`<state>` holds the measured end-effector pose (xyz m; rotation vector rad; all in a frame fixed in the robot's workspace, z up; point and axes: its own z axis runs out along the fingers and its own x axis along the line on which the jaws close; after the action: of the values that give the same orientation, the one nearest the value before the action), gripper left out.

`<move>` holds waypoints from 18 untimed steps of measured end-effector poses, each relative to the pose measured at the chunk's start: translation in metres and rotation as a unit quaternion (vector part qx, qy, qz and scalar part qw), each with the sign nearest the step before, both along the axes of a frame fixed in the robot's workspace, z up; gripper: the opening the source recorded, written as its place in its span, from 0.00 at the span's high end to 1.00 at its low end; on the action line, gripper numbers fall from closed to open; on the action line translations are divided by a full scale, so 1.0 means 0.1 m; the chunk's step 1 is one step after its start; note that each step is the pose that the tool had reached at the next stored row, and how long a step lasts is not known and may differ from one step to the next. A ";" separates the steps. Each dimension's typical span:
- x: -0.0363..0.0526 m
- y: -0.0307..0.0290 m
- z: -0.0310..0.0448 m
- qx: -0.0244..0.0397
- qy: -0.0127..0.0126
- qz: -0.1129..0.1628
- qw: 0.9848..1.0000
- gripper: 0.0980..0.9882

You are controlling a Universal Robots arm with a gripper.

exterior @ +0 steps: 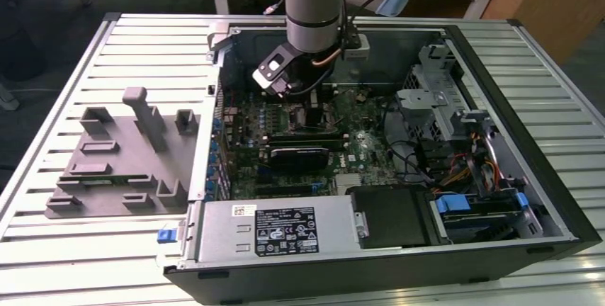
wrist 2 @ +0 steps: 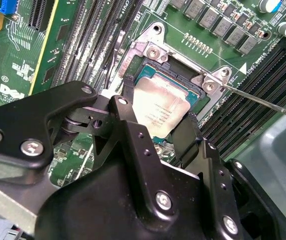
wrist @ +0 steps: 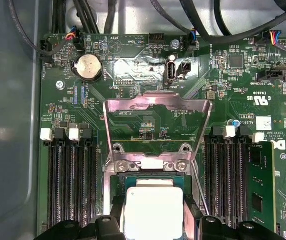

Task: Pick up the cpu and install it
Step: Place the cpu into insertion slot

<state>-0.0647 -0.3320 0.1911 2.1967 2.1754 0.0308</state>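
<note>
Silver cpu clasped by jaws in socket, memory slots flanking, load plate raised.

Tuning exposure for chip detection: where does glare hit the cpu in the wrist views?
First wrist view: the cpu top is washed out nearly white, and glare streaks the motherboard. Second wrist view: its top is bright, yet print shows.

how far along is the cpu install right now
Done: the cpu is picked up and lies in or just above the socket. In hand: the gripper is closed on two of its sides. Left: it is not released, and the metal hold-down frame stands flipped open.
</note>
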 end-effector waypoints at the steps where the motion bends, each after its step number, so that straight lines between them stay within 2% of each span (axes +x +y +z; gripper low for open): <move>1: 0.000 0.000 -0.001 0.000 0.000 0.000 1.000 0.50; 8: 0.000 0.000 -0.003 0.000 0.000 0.001 1.000 0.50; 12: 0.001 0.000 -0.006 0.001 0.000 0.021 1.000 0.50; 18: -0.005 0.000 -0.009 0.001 0.000 0.022 1.000 0.50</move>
<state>-0.0652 -0.3319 0.1902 2.1497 2.2246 0.0356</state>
